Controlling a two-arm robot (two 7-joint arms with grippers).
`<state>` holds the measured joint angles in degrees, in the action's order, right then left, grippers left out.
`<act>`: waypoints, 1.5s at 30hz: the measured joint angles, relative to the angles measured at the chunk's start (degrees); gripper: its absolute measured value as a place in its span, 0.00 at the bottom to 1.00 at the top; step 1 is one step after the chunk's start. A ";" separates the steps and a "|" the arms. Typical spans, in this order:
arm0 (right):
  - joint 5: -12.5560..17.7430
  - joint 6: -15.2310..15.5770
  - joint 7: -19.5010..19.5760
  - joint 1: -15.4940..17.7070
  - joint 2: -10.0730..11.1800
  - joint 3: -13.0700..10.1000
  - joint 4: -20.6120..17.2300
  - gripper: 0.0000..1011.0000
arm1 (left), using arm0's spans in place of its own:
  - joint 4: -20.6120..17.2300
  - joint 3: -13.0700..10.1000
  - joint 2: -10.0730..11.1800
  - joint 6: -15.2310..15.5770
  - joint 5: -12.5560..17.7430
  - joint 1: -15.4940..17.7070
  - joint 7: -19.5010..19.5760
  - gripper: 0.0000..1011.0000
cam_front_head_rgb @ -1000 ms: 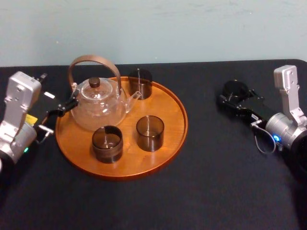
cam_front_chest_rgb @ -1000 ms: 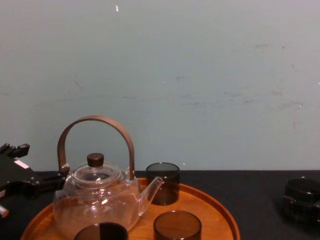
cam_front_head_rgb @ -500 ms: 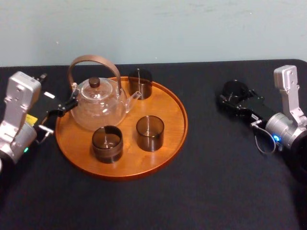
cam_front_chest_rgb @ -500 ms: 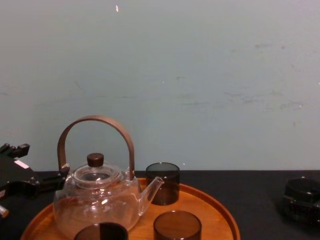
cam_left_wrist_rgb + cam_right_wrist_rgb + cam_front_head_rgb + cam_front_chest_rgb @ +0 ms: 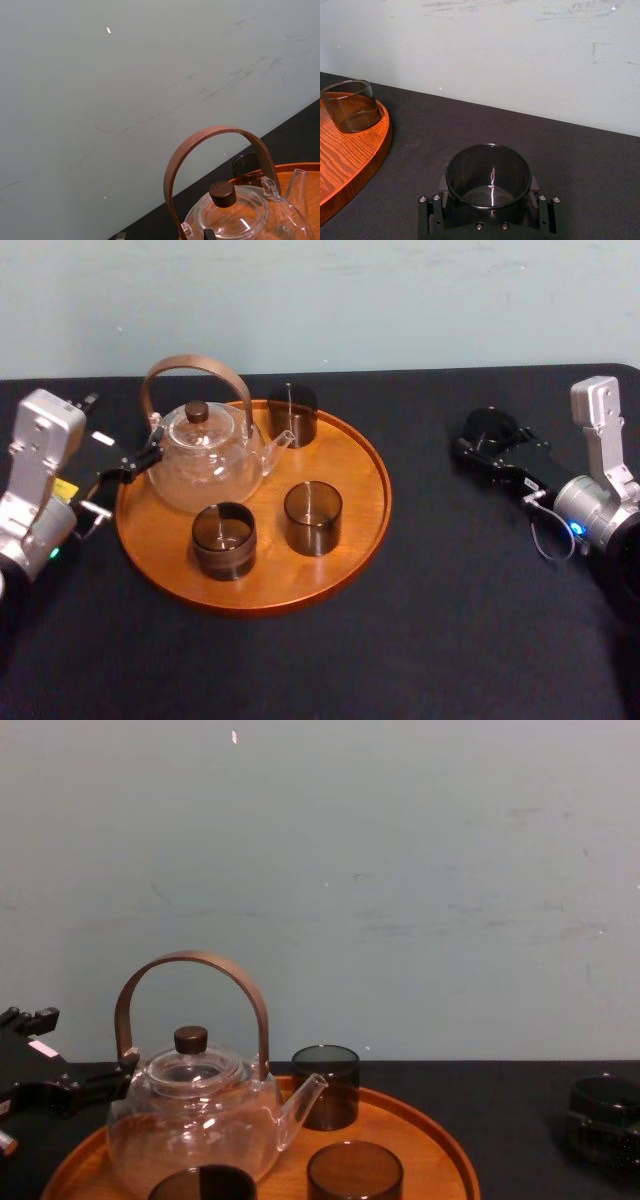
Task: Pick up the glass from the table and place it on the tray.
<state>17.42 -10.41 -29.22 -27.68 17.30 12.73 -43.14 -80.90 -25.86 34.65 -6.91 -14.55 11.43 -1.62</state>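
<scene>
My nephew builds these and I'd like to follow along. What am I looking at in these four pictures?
This is a two-armed robot at a black table. One picture looks down from its head, one forward from its chest, one comes from each wrist. On the table lies a round wooden tray with a glass teapot and three dark glasses. A fourth glass is off the tray, to the robot's right, with the right gripper around it. The left gripper sits at the tray's left edge, close to the teapot.
</scene>
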 joint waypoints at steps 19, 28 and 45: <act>0.00 0.00 0.00 0.00 0.00 0.00 0.00 0.90 | 0.00 0.00 0.00 0.00 0.00 0.01 0.00 1.00; 0.00 0.00 0.00 0.00 0.00 0.00 0.00 0.90 | 0.00 0.00 0.00 0.00 0.00 0.00 0.00 1.00; 0.00 0.00 0.00 0.00 0.00 0.00 0.00 0.90 | 0.00 0.00 0.00 0.00 0.00 0.00 0.00 1.00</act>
<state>17.42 -10.41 -29.23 -27.68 17.30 12.73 -43.14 -80.90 -25.86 34.64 -6.91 -14.55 11.43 -1.62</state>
